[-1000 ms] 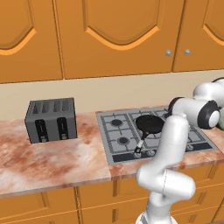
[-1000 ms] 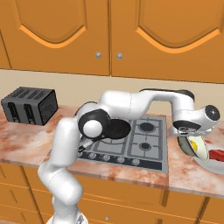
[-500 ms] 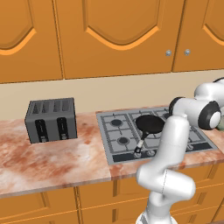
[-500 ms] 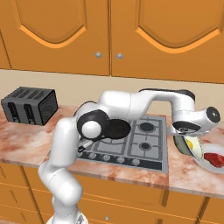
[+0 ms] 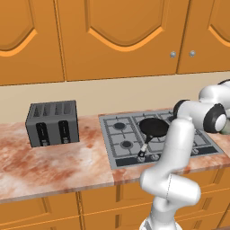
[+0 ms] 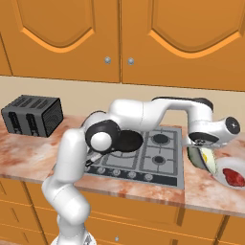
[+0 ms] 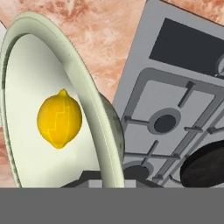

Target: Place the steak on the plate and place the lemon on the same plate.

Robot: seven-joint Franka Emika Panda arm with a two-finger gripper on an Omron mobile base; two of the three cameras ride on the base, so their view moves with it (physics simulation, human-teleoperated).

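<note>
Nearest you at the right end of the counter, the steak [image 6: 233,176] already lies on the plate [image 6: 221,178], so half your job looks done. Just beyond it the gripper [image 6: 200,146] is pinched shut on the rim of the tilted bowl [image 6: 197,157] (not the fruit itself). The lemon [image 7: 59,119] sits inside that bowl, yet to reach the plate.

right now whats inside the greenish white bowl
The lemon lies inside the bowl, against its inner wall, and nothing else shows there. The bowl's lowest part is cut off in the hand view.
</note>
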